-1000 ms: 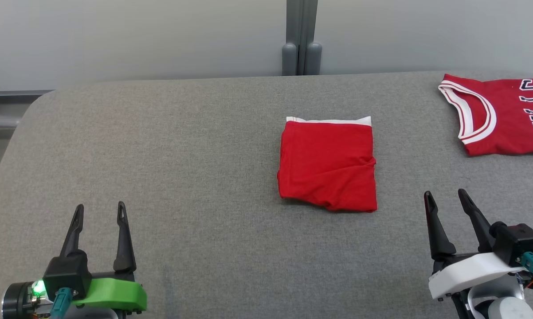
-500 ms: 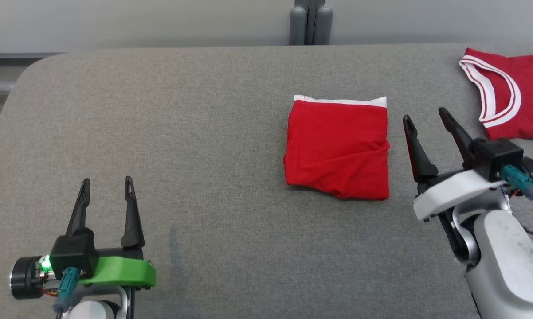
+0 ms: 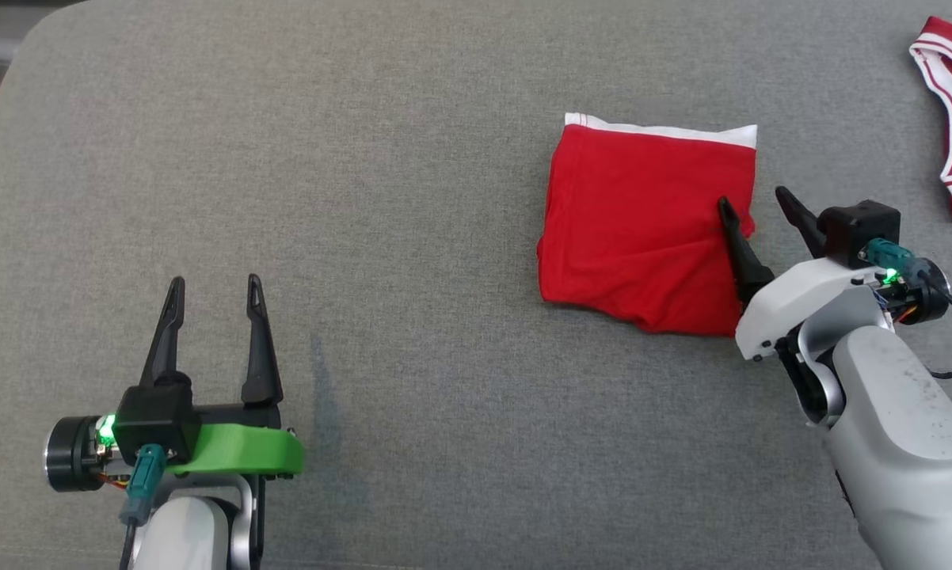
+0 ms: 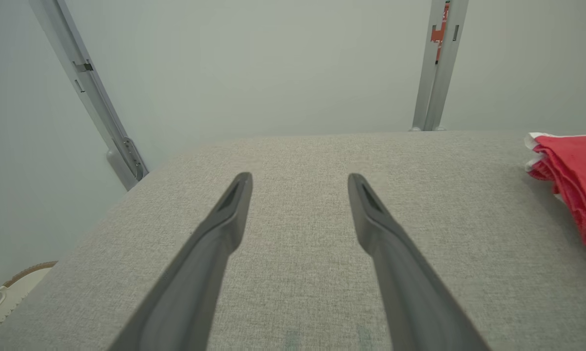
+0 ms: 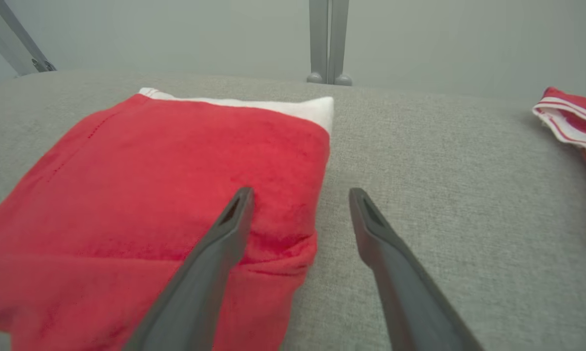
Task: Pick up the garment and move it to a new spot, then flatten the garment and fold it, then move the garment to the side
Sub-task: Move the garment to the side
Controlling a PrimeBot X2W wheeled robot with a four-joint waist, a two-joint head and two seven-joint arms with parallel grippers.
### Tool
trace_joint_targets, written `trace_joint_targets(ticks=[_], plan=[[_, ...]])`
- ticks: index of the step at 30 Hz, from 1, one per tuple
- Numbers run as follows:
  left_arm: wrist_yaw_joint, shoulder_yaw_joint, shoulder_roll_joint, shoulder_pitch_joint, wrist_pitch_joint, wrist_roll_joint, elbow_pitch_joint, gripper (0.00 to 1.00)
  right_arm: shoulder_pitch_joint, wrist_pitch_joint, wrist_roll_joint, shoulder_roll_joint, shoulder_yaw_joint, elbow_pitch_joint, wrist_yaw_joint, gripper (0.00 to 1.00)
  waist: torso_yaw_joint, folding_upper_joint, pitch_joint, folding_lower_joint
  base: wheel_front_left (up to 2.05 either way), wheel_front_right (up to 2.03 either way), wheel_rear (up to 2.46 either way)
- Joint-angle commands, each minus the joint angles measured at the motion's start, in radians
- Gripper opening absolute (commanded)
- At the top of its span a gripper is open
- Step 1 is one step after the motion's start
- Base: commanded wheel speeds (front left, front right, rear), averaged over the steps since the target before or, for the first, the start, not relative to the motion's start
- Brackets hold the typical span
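- The right jaws stand released, spread wide and grasping nothing. One finger [image 3: 736, 245] lies over the right edge of the folded red garment [image 3: 634, 229], and the other is over bare worktop [image 3: 413, 158] just beside that edge.
- Whether the finger over the cloth touches it cannot be told.
- The garment lies flat on the grey worktop with a white band along its far side, mostly to the left of the right jaws.
- The left jaws are also released, fingers [image 3: 259, 348] parted over bare worktop with nothing between them. The garment sits well apart to their right.
- A second red jersey [image 3: 939, 71] with white trim lies beyond and to the right of the right jaws, apart from the garment.
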Motion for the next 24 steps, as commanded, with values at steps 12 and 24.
trace_joint_targets(ticks=[12,24], plan=[[0.008,-0.024,-0.002,-0.044,-0.016,-0.011,0.034,1.0,-0.04,-0.058,0.19,0.091,0.083,0.243,0.0,1.0,0.013,0.0,0.026,0.0,0.0,0.0,0.0],[0.007,-0.028,-0.001,-0.068,-0.017,-0.015,0.012,1.0,-0.15,-0.138,0.209,-0.018,0.243,0.283,-0.001,0.0,-0.012,0.0,0.053,0.0,0.0,0.0,0.0]])
